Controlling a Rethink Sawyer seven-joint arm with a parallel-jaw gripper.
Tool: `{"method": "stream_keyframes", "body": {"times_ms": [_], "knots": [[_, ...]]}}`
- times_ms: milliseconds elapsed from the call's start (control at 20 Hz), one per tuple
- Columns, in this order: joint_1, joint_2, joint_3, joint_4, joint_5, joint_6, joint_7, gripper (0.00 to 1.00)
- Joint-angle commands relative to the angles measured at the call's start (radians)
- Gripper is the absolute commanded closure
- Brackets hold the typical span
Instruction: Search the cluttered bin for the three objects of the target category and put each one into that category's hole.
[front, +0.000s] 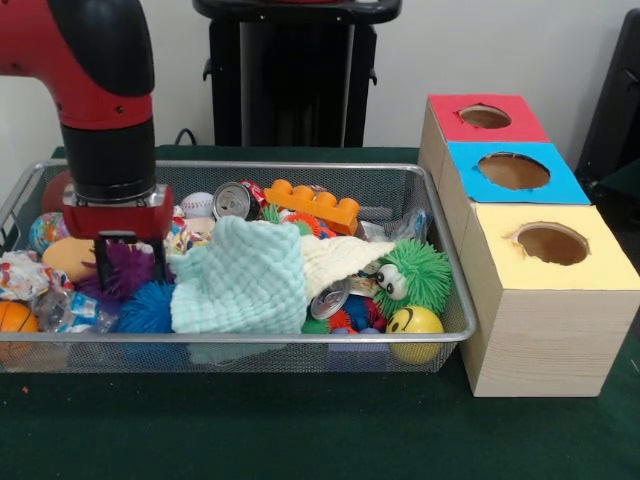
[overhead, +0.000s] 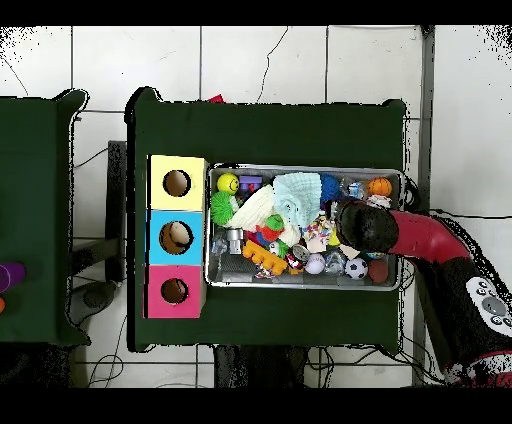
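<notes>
Wire bin (front: 440, 300), long axis left-right, gripper (front: 130, 268) open over purple ball (front: 125, 270)

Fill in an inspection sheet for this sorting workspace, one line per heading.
Surface: dark green table cloth, bare in front of the bin.
Job's things: silver wire-mesh bin; wooden box with red, blue and yellow hole tops beside it.
Clutter: pale mint waffle cloth over the toys; green furry googly-eyed ball, yellow smiley ball, orange toy brick, crushed drink can, purple spiky ball.
Grippers: red and black gripper lowered into the bin over the purple spiky ball, fingers apart.
Cables: black cables on the floor.
Surroundings: white tiled floor.
</notes>
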Motion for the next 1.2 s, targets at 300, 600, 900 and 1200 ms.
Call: {"method": "stream_keyframes", "body": {"times_ms": [300, 600, 900, 1200], "knots": [[0.13, 0.105, -0.142, 0.073, 0.157, -0.15, 0.349, 0.0], [0.247, 0.108, -0.22, 0.106, 0.287, -0.213, 0.448, 0.0], [0.315, 0.123, -0.254, 0.109, 0.392, -0.247, 0.48, 0.0], [0.359, 0.142, -0.269, 0.092, 0.464, -0.258, 0.496, 0.0]]}}
